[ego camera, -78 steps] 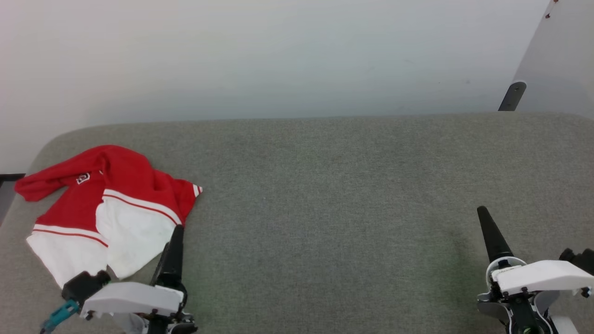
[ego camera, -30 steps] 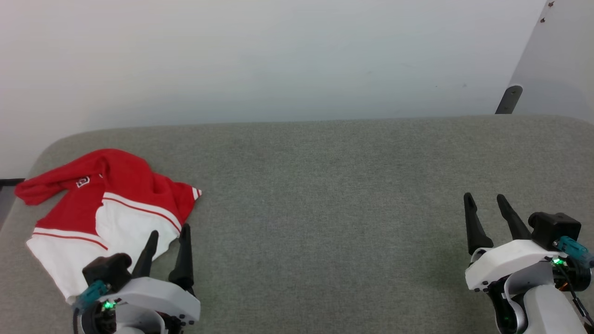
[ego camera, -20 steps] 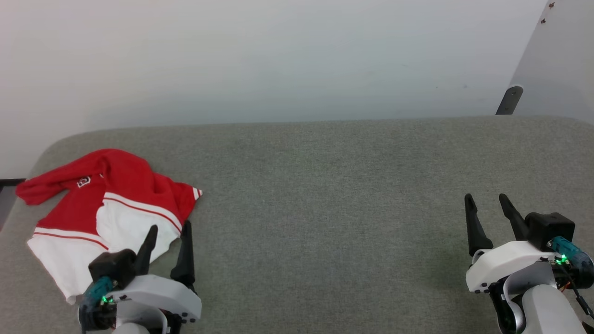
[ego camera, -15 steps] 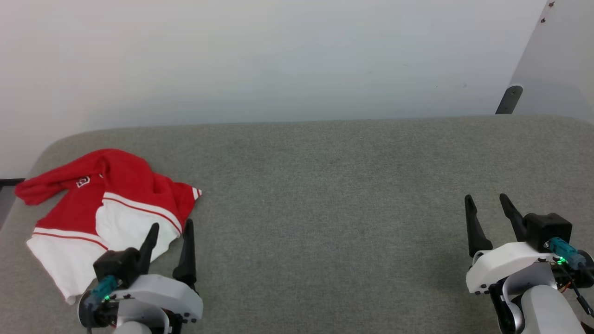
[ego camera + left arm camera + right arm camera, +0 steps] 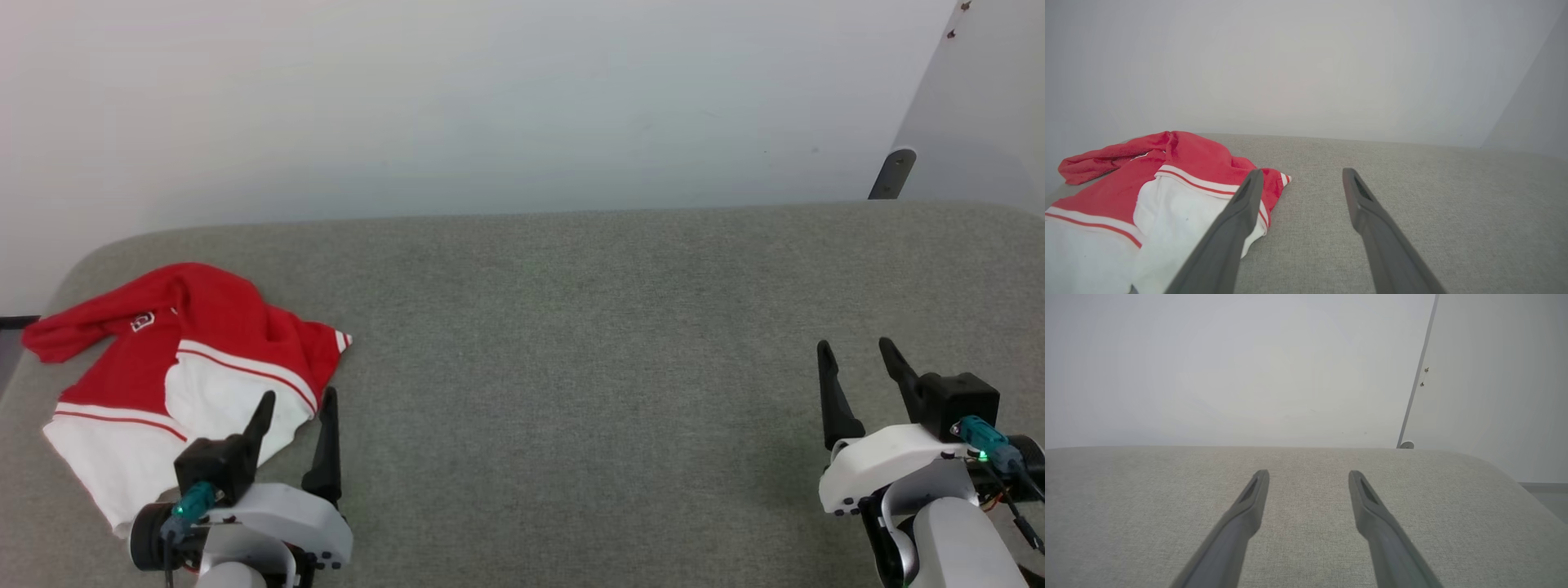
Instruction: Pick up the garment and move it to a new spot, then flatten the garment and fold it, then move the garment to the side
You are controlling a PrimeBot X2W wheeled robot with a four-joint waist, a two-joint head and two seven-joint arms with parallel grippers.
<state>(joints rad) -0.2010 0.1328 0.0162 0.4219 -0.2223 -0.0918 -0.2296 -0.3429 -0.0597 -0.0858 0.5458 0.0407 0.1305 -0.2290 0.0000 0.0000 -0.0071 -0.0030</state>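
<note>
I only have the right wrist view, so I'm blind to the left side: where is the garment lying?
Observer: The garment lies crumpled at the left end of the grey cushion, just ahead and left of the left gripper.
Operator: Is that gripper gripping it?
Observer: No, its jaws stand open; one finger overlaps the white panel, contact unclear.
Operator: Any marking visible?
Observer: A small white logo near the garment's far edge.
</note>
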